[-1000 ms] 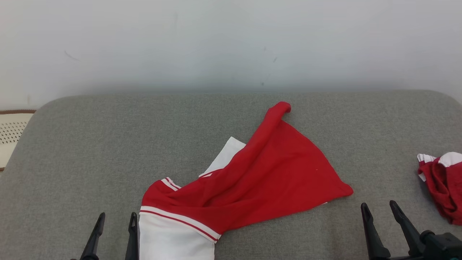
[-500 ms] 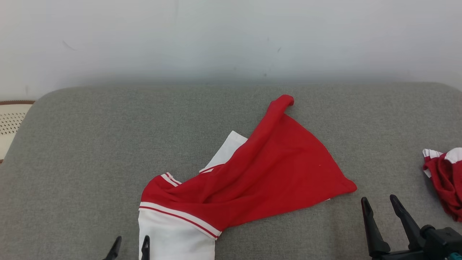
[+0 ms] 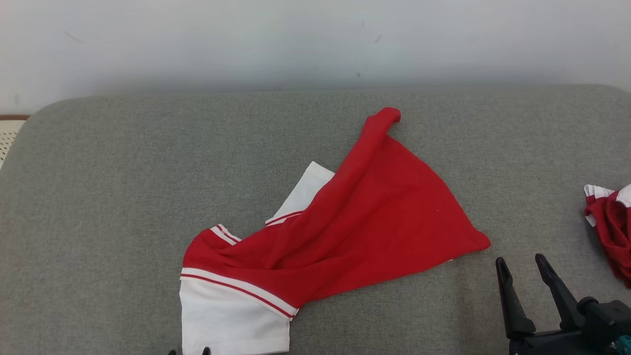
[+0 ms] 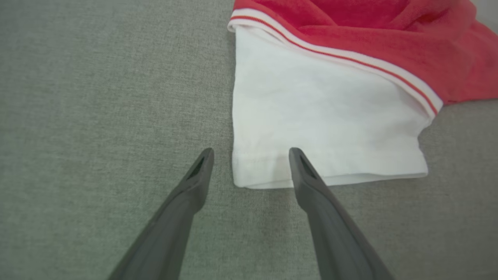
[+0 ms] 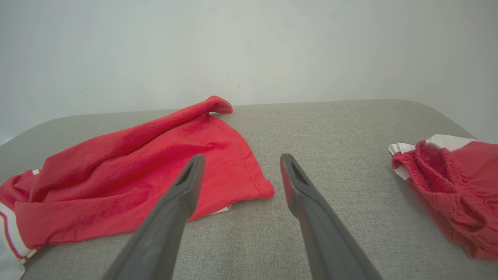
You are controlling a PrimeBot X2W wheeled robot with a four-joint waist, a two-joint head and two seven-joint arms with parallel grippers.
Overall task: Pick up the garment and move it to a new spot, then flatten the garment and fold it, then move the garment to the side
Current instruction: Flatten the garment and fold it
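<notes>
The red-and-white garment lies crumpled near the middle of the grey counter, its white part toward the robot. The left end effector is spread wide at the white hem, whose corner shows between its fingers. Whether they touch the cloth, I cannot tell. The right end effector is also spread and grips nothing, near the garment's red corner. A second red garment sits bunched at the counter's right edge.
</notes>
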